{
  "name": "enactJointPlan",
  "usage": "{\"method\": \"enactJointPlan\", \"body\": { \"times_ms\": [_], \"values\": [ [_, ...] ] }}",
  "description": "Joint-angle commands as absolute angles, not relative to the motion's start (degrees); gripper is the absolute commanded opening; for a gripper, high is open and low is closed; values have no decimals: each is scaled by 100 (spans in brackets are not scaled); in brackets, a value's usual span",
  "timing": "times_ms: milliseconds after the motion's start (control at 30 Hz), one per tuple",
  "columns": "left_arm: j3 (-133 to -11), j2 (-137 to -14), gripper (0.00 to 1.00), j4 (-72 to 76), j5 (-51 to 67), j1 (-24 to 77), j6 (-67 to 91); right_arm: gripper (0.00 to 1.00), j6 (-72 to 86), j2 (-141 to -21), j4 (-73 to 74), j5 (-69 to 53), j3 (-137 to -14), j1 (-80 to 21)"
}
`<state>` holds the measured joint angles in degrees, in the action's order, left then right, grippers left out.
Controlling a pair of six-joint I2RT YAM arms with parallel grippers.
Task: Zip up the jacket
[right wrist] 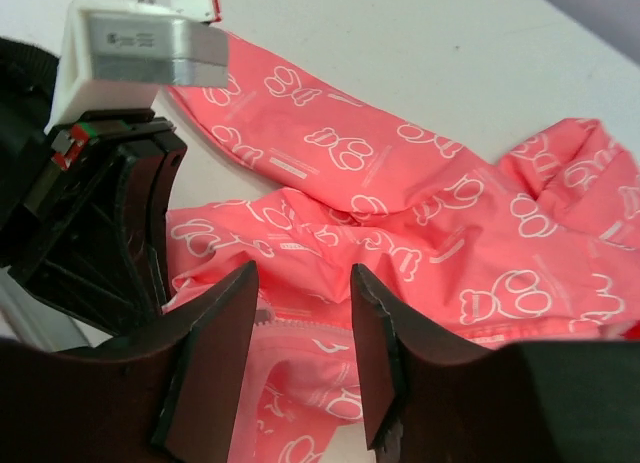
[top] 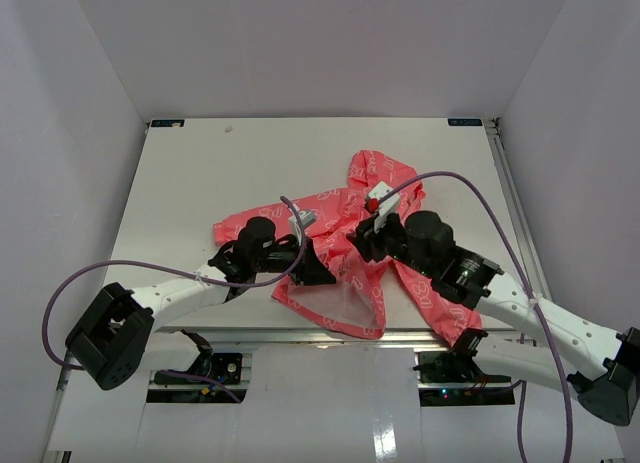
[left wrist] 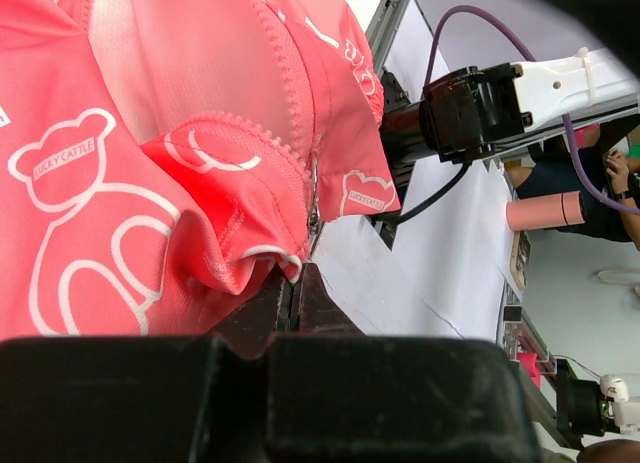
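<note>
A crumpled coral-pink jacket (top: 372, 198) lies in the middle of the table (top: 200, 173), its front open. The left wrist view shows the left gripper (left wrist: 296, 283) pinched tight on the hem (left wrist: 262, 253) beside the zipper (left wrist: 313, 183); the right gripper (right wrist: 303, 283) hangs with fingers spread above the fabric. It seems best to hold that hem taut while the right works the zipper closed.

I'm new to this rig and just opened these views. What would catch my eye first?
A coral-pink jacket with white bear prints lies crumpled in the middle of the table. The left gripper is shut on its hem beside the zipper, and the right gripper hangs open over the fabric.
</note>
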<state>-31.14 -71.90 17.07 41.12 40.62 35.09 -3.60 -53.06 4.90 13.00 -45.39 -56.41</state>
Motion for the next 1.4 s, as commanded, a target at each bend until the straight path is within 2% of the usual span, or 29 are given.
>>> {"method": "enactJointPlan", "body": {
  "times_ms": [0,233,667,1367],
  "values": [
    [-3001,-7064,0,1950,4230,4055,3282,54,377,-5522,840,-1863,-4888,-4543],
    [-2892,-6930,0,2055,4207,4061,3231,53,574,-5891,699,-3218,-4840,-4245],
    [-2883,-6932,0,2098,4243,4054,3241,51,588,-5920,505,-3046,-4128,-4245],
    [-2855,-6961,0,2153,4273,4059,3252,52,492,-6032,270,-2745,-4088,-4245]
  ]
}}
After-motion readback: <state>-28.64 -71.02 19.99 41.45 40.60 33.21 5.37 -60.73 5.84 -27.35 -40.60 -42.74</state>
